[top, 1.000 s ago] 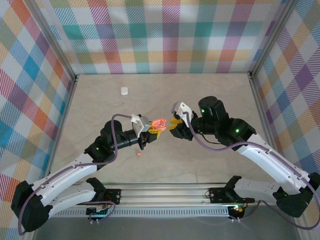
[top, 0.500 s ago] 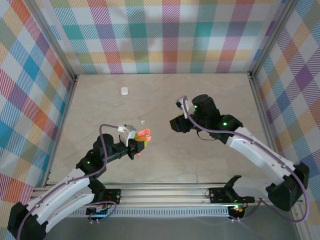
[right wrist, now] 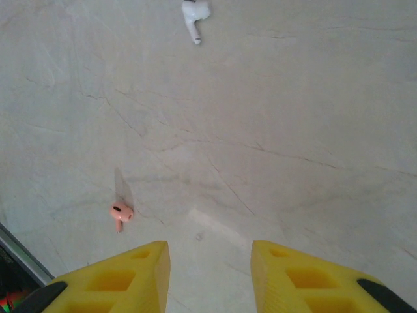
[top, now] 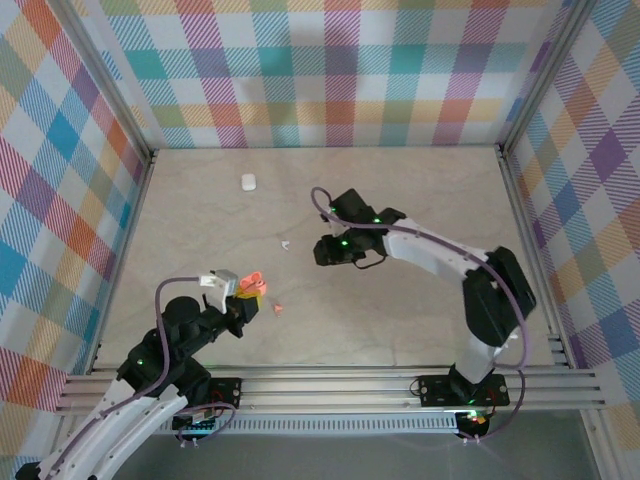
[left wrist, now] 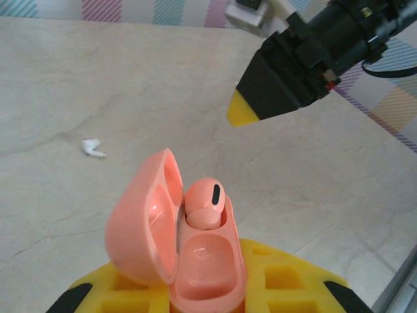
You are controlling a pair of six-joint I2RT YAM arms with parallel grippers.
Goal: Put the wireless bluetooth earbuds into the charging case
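Retreating toward its base, left tool [top: 246, 292] stays clamped on pink case [left wrist: 195, 254]; right tool [right wrist: 210, 274], jaws apart, swung leftward.

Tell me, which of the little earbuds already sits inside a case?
The salmon-pink plastic earbud in the open pink case; the other pink earbud and a white earbud lie loose on the table.

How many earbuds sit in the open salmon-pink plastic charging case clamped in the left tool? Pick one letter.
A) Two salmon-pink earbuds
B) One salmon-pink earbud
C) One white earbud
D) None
B: the left wrist view shows a single salmon-pink earbud seated in the open salmon-pink plastic charging case, and the hollow next to it is bare.
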